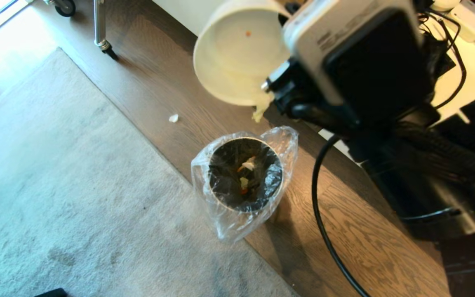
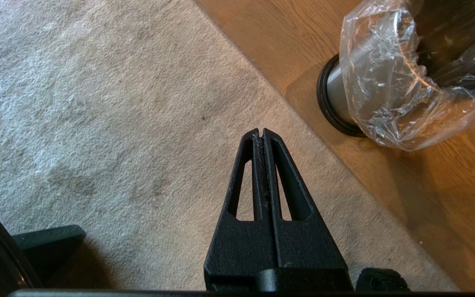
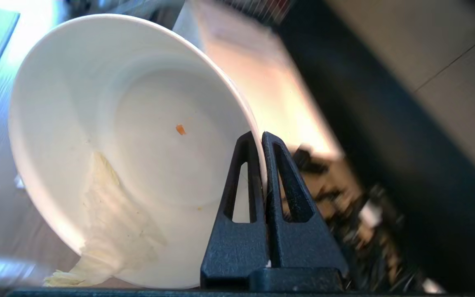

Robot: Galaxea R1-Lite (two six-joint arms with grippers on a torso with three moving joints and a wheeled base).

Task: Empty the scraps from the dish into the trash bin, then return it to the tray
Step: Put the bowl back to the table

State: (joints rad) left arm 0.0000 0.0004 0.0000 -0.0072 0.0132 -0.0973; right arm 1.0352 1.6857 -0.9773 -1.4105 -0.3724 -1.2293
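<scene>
**Dish tipped over the bin, last scraps clinging to its rim**

In the head view the right gripper sits in the upper middle of the frame, its fingers pinched tight on the rim of the dish. The white bowl is turned on its side, its hollow facing the camera, above and slightly up-frame of the trash bin. A pale yellow leafy scrap hangs off the dish's lowest edge, just beside the gripper, and one tiny orange fleck sticks to the inside. The right wrist view shows the same: the two black fingers closed on the bowl's wall, one inside and one outside, the pale leaf draped over the lower rim, the orange speck near the bowl's centre.

The bin stands in the middle of the head view on the wooden floor, at the edge of the grey carpet, its clear plastic liner puffed out round the rim. Orange and pale pieces lie at its bottom. A small white crumb lies on the floor up-left of the bin.

The left gripper hangs over the carpet in its wrist view, fingers pressed together on nothing, the bin at upper right
</scene>
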